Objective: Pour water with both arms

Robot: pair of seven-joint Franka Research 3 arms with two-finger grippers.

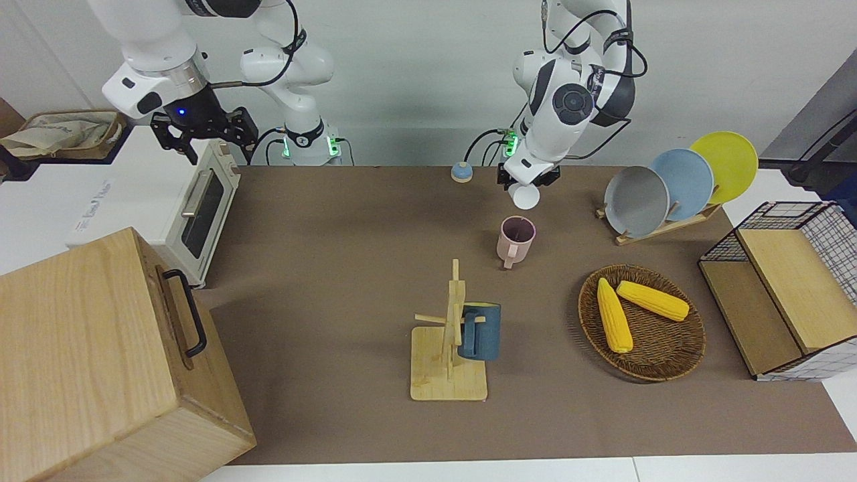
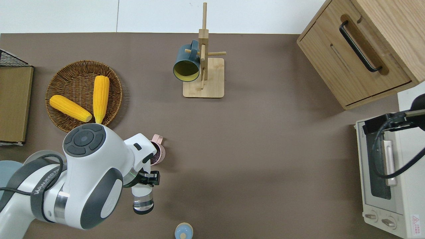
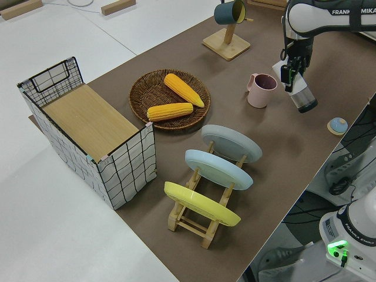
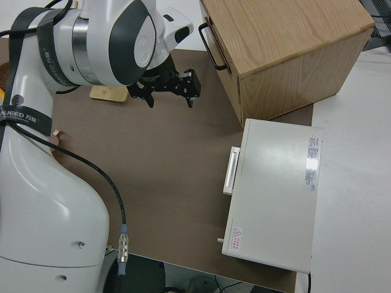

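Note:
My left gripper (image 1: 528, 179) (image 2: 147, 179) (image 3: 292, 73) is shut on a clear bottle (image 1: 524, 195) (image 2: 143, 201) (image 3: 303, 97) and holds it tilted in the air. In the overhead view the bottle is over the brown mat, just nearer to the robots than the pink mug (image 1: 516, 239) (image 2: 158, 154) (image 3: 260, 90). The mug stands upright, its handle pointing away from the robots. No stream of water shows. A small blue and tan cap (image 1: 461, 172) (image 2: 183, 231) (image 3: 338, 125) lies on the mat close to the robots. My right arm is parked, and its gripper (image 4: 170, 96) is open and empty.
A wooden mug tree (image 1: 450, 348) carries a dark blue mug (image 1: 480, 331). A wicker basket (image 1: 659, 358) holds two corn cobs. A plate rack (image 1: 676, 184), a wire crate (image 1: 790, 288), a wooden cabinet (image 1: 100, 361) and a toaster oven (image 1: 197, 207) line the table's ends.

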